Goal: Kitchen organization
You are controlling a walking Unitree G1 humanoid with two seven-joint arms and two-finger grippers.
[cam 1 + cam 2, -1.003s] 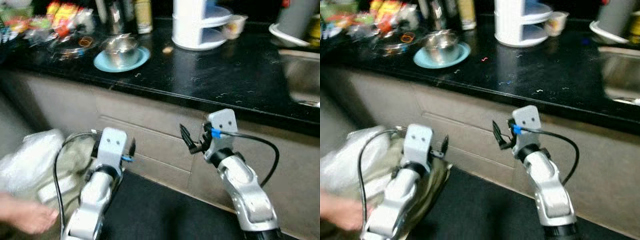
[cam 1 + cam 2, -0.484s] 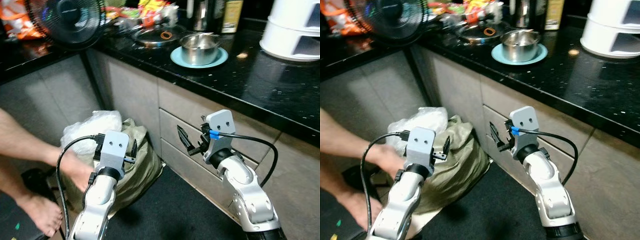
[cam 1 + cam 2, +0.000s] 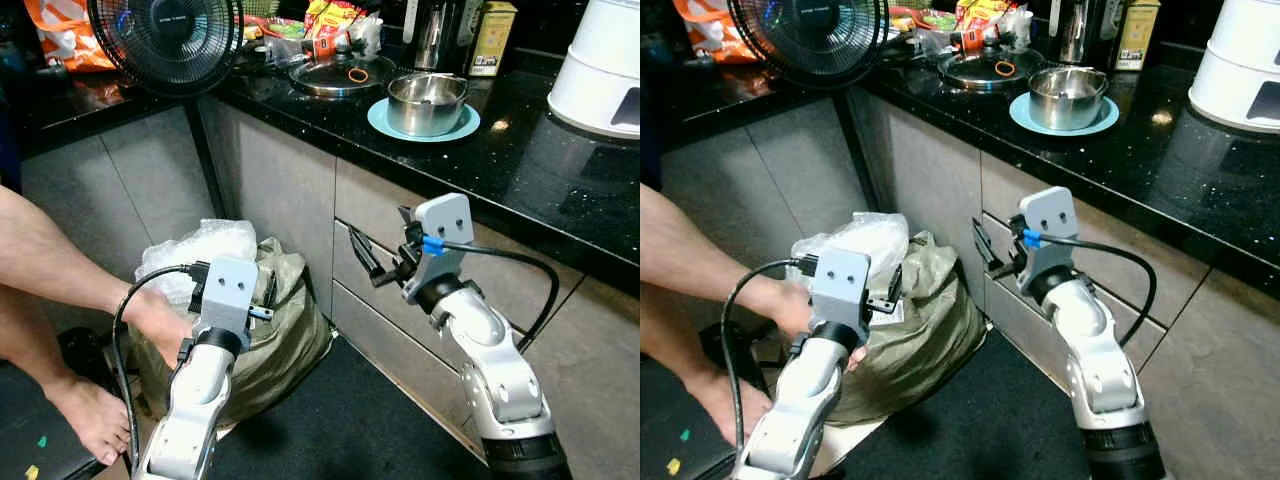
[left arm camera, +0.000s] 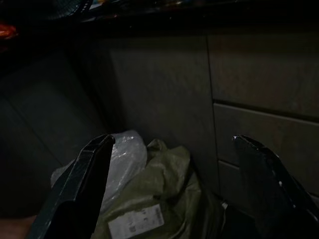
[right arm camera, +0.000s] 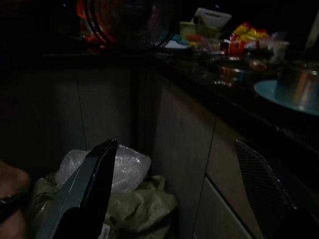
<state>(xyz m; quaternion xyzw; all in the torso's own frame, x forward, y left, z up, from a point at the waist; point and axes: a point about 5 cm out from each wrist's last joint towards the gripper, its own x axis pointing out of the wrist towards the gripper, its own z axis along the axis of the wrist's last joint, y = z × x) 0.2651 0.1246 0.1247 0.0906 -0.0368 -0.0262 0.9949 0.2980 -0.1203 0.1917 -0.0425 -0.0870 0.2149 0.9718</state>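
A black kitchen counter (image 3: 560,190) runs along the right. On it stand a steel pot (image 3: 428,101) on a blue plate (image 3: 384,118), a glass lid (image 3: 340,76) and a white tiered rack (image 3: 608,66). My right gripper (image 3: 366,257) is open in the air in front of the drawer fronts (image 3: 375,235), below the counter edge. My left gripper (image 3: 266,292) is open over an olive-green sack (image 3: 285,345) on the floor. In the left wrist view the fingers (image 4: 84,184) frame the sack (image 4: 164,199) and a clear plastic bag (image 4: 124,159).
A person's arm reaches in from the left, with the hand (image 3: 150,318) at the sack and a bare foot (image 3: 88,420) on the floor. A black fan (image 3: 168,42) stands at the counter corner, snack packets (image 3: 335,18) and a tin (image 3: 492,38) behind the pot. A dark mat (image 3: 340,430) lies below.
The camera has swung left: the fan has come into view, and the rack has slid right. Both arms hold the same raised pose, fingers open.
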